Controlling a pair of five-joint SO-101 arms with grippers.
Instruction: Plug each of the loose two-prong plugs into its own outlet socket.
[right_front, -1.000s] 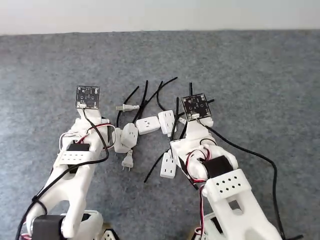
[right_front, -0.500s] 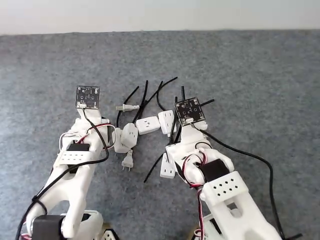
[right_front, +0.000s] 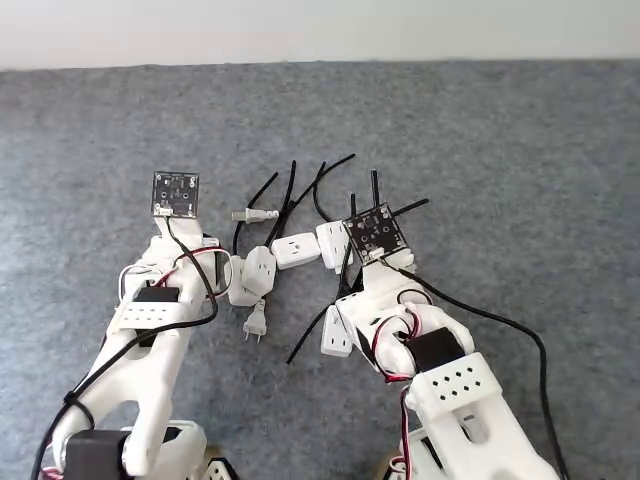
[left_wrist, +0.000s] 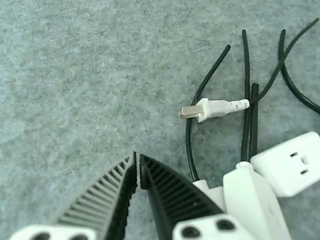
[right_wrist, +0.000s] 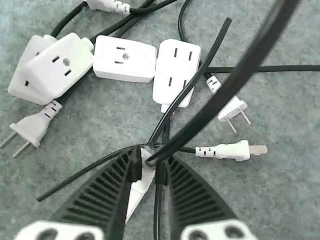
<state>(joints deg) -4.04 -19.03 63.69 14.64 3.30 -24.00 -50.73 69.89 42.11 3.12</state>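
A coarse grey, carpet-like mat covers the bench. Between the two white plastic arms lies a tangle of thin black cords, boxy white outlet sockets and small pale two-prong plugs.

Near the middle sit a tilted socket, a single-outlet block and, just beside it, a double-outlet block. A fourth socket lies right under the right arm.

The far plug lies loose beyond the left gripper, whose ribbed black jaws stand together on nothing. A near plug lies loose beside the tilted socket. A short plug and a long plug lie near the double-outlet block.

The right gripper hangs over crossing cords, and I cannot tell whether it grips anything.

Since a second ago the right arm's wrist has swung toward the sockets. The left arm and the plugs have stayed put.
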